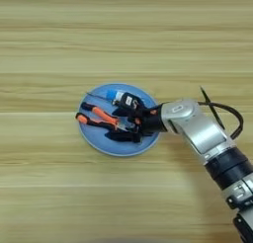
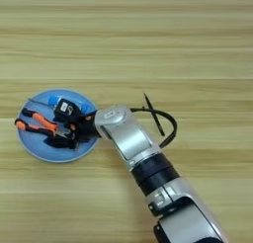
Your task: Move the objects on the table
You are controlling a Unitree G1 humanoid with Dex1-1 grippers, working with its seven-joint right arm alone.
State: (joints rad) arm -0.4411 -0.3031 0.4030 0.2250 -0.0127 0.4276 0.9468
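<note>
A round light-blue plate lies on the table. On it rest orange-and-black-handled pliers, handles pointing left. A short blue tube sits at the plate's far rim, with a thin dark rod just left of it. My right gripper reaches in from the right over the plate and is open. One black finger is by the tube and the other is near the front rim, with the pliers' head between them. A thin black pen lies on the table beside my forearm.
My silver forearm crosses the lower right of the table. A black cable loop hangs off it over the pen. Bare wood spreads out on every side of the plate.
</note>
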